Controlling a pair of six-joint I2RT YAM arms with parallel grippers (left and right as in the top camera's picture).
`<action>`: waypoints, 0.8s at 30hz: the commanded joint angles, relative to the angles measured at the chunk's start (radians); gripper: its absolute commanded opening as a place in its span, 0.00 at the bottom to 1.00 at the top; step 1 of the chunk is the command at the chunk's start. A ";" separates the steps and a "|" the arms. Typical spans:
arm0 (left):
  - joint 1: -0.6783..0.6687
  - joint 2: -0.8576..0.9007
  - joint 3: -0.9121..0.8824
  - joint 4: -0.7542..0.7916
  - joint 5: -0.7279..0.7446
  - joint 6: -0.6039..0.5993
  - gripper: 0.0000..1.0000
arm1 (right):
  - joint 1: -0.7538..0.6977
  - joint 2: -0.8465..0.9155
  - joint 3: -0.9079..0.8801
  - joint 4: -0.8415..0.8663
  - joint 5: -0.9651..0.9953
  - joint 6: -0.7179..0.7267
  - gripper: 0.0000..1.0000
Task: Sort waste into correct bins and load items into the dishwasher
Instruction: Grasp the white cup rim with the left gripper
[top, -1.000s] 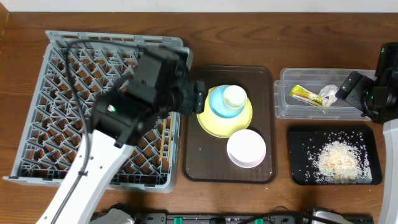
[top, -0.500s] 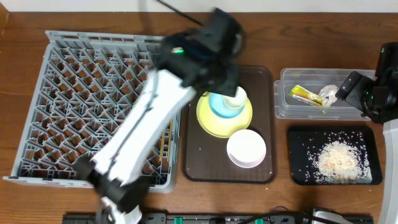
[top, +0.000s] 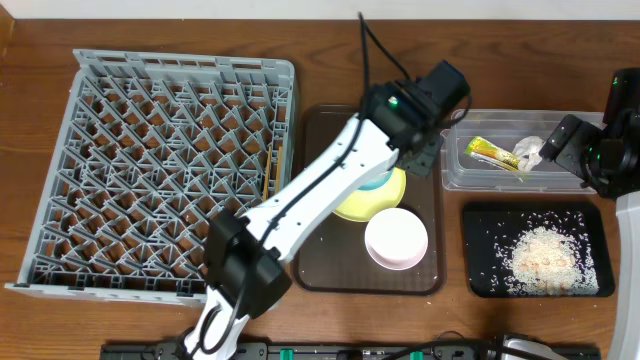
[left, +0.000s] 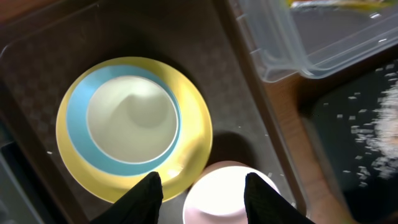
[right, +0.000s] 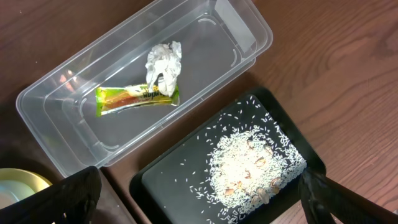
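One stack, small white cup in light blue bowl on yellow plate, on the brown serving tray, to the left of the nearer left claw, part-open, empty; right claw, wide, empty, beyond the tray.

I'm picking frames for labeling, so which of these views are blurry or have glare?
Overhead: sharp, evenly lit. Left wrist: soft throughout, rice smeared into streaks, white bowl overexposed. Right wrist: crisp, small highlights on the tub, own fingers dark and out of focus at the bottom corners.
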 joint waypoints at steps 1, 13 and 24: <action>-0.014 0.051 0.000 -0.006 -0.068 0.001 0.45 | -0.005 -0.001 0.006 -0.002 0.007 -0.006 0.99; -0.017 0.190 0.000 0.009 -0.136 0.001 0.36 | -0.005 -0.001 0.006 -0.002 0.007 -0.007 0.99; -0.017 0.214 -0.012 0.012 -0.220 0.000 0.24 | -0.005 -0.001 0.006 -0.002 0.007 -0.007 0.99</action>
